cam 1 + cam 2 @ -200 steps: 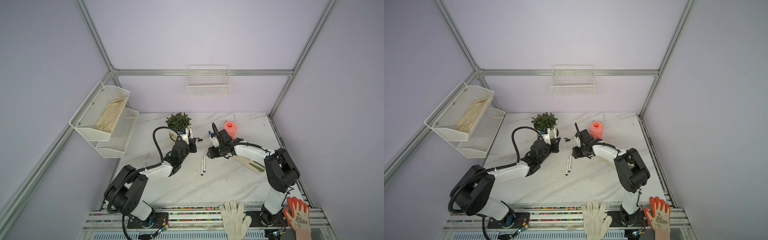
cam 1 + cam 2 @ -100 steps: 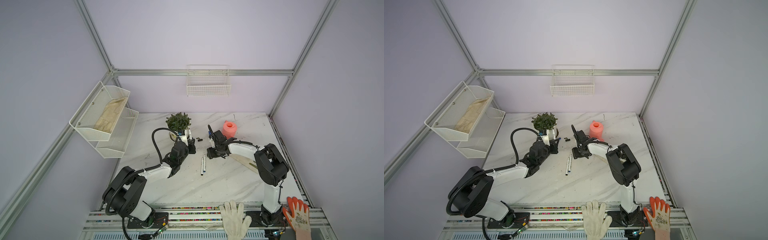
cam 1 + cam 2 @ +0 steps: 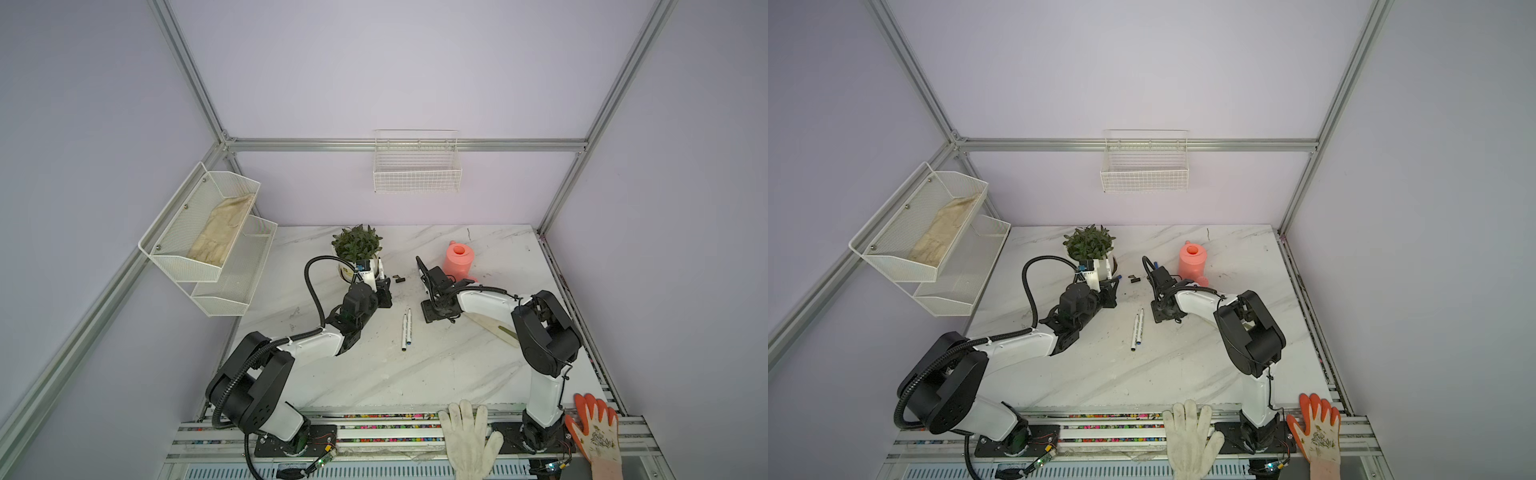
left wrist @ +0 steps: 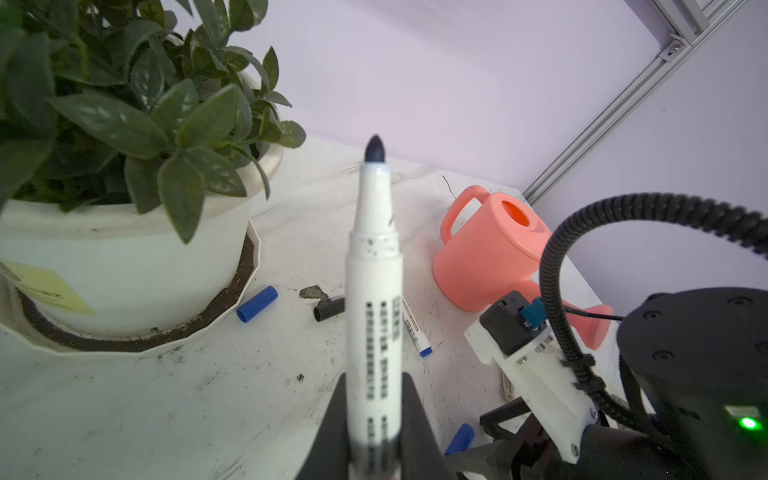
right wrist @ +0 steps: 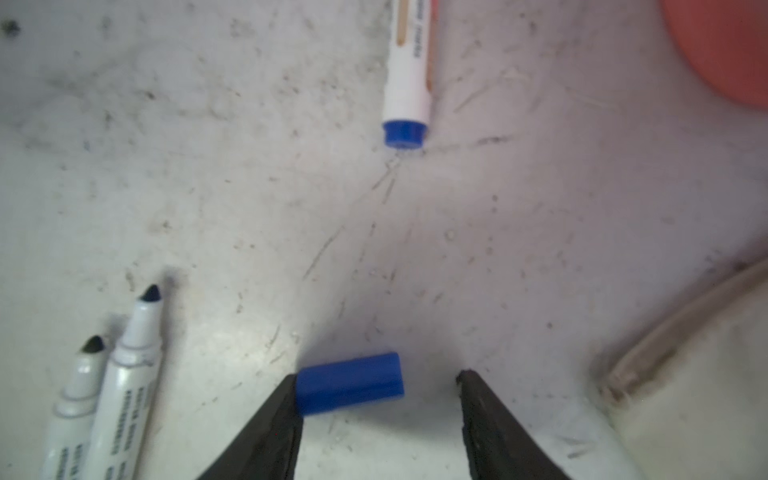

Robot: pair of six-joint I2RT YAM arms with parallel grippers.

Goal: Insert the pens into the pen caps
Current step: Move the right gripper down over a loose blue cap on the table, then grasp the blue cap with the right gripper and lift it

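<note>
My left gripper [image 4: 374, 380] is shut on a white pen [image 4: 374, 291] whose dark tip points away from the camera; in both top views this gripper [image 3: 384, 291] [image 3: 1111, 291] sits beside the plant pot. My right gripper [image 5: 377, 375] stands open just over the table, with a blue pen cap [image 5: 350, 383] lying between its fingers and touching one of them. Two uncapped pens [image 5: 129, 374] [image 3: 406, 330] lie side by side mid-table. Another pen with a blue end [image 5: 409, 70] lies farther off. A blue cap [image 4: 257, 304] and a black cap [image 4: 329, 308] lie near the pot.
A potted plant [image 3: 357, 245] stands behind my left gripper and a pink watering can [image 3: 457, 259] behind my right one. A flat beige cloth thing lies under the right forearm. Gloves [image 3: 469, 436] [image 3: 596, 432] rest at the table's front edge.
The right arm's elbow has swung left and its gripper has come down over the blue cap. The left arm has kept the pen almost still.
</note>
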